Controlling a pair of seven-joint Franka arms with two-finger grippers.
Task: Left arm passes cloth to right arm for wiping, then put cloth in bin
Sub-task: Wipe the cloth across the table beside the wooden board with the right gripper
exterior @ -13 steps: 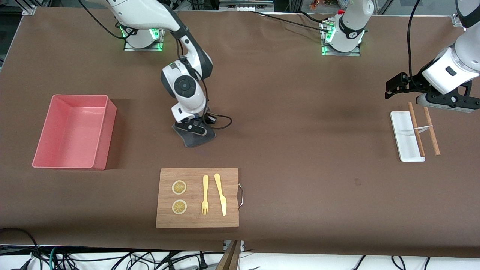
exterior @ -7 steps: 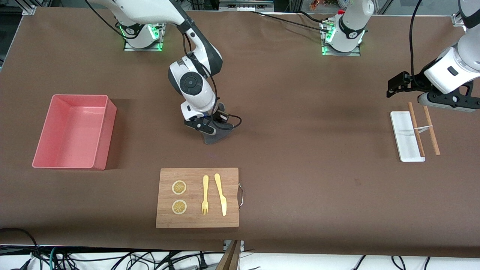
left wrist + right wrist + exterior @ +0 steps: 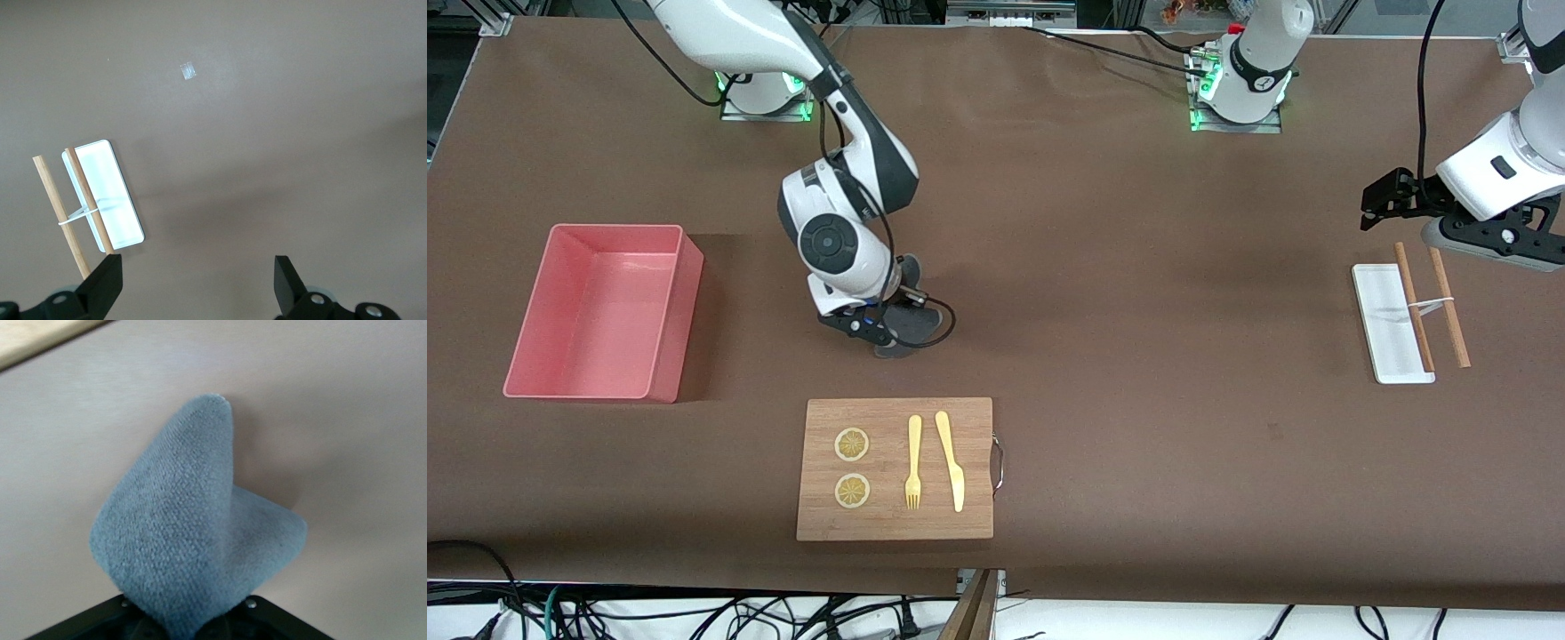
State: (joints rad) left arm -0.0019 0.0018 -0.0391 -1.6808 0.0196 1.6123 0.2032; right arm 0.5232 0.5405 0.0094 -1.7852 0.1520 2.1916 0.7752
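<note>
Cloth [image 3: 907, 331] is pinched in the right gripper [image 3: 869, 331], jaws clamped tight on it, and it's held up just above the brown table [image 3: 1138, 356] a bit farther from the front camera than the wooden board [image 3: 895, 468]. In the right wrist view the cloth [image 3: 193, 540] folds up into a soft grey-blue peak right in front of the fingers. The pink bin [image 3: 600, 311] sits toward the right arm's end of the table, well apart from the cloth. On the board are two lemon slices [image 3: 852, 444], a yellow fork [image 3: 913, 462] and a yellow knife [image 3: 951, 460]. The left gripper [image 3: 1383, 197] hangs with its fingers spread wide and nothing in them, over the table near the small white tray [image 3: 1387, 324] and the pair of chopsticks [image 3: 1432, 307] leaning across it, at the left arm's end; that arm's just waiting.
</note>
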